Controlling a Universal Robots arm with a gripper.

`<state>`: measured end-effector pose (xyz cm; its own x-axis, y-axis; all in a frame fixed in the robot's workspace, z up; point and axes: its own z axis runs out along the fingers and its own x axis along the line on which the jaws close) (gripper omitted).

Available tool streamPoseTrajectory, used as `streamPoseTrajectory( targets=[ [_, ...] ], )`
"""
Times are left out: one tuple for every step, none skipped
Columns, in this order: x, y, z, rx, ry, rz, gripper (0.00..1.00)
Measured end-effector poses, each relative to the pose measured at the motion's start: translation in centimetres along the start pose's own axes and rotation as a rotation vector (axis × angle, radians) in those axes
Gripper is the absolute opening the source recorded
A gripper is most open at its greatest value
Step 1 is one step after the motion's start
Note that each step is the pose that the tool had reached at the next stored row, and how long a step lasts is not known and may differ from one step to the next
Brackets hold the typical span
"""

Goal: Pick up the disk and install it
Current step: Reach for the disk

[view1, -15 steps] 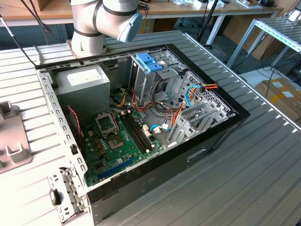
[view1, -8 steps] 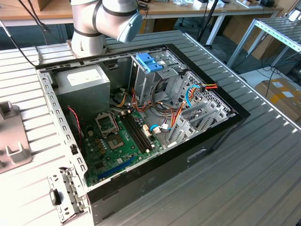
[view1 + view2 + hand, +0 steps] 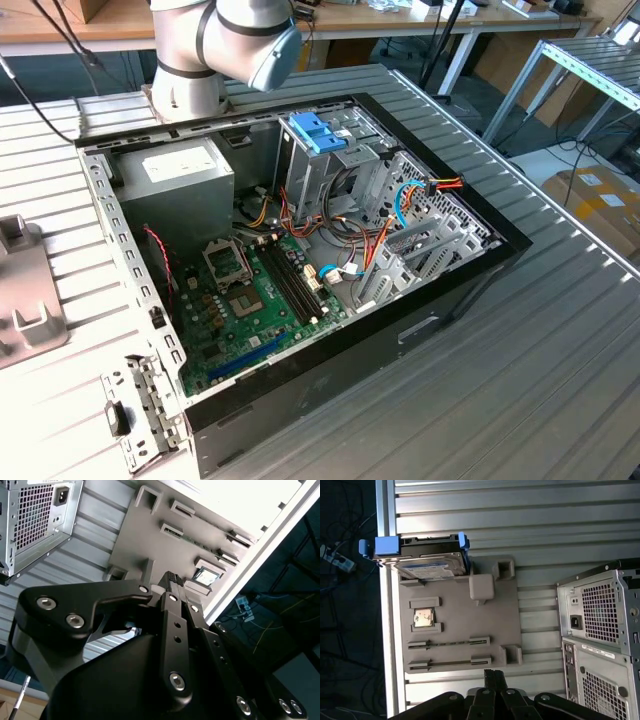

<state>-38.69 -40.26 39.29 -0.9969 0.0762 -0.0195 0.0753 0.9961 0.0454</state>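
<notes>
1. The disk sits propped at one end of the grey fixture plate, not gripped.
2. The gripper hovers over the plate's opposite end. Its jaws look pressed together and empty.
3. Risk: descending with the jaws closed would strike the disk rather than straddle it.
4. The plate's raised block beside the disk could catch a finger. Also on the plate are a processor chip and memory sticks. The computer case stands beside the plate.

Uneven, bright light on the ribbed table; white glare in the second wrist view.
</notes>
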Motion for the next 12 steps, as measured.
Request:
streamPoseTrajectory(
  targets=[
    [0.10,-0.01,0.00,0.0000,0.0001,0.000,0.11],
    [0.21,-0.02,-0.01,0.0001,0.0001,0.000,0.11],
    [0.31,-0.02,-0.01,0.0000,0.0000,0.000,0.11],
    [0.50,-0.04,-0.01,0.0000,0.0001,0.000,0.11],
    [0.60,-0.05,-0.01,0.0000,0.0000,0.000,0.11],
    [0.71,-0.05,-0.01,0.0000,0.0001,0.000,0.11],
    [0.79,-0.06,-0.02,0.0000,0.0001,0.000,0.11],
    [0.89,-0.07,-0.02,0.0001,0.0001,0.000,0.11],
    [1.03,-0.08,-0.02,0.0000,0.0001,0.000,0.11],
    [1.20,-0.09,-0.03,0.0001,0.0001,0.000,0.11],
    [1.36,-0.10,-0.02,0.0000,0.0000,0.000,0.11],
    [1.44,-0.11,-0.02,0.0000,0.0000,0.000,0.11]
  ],
)
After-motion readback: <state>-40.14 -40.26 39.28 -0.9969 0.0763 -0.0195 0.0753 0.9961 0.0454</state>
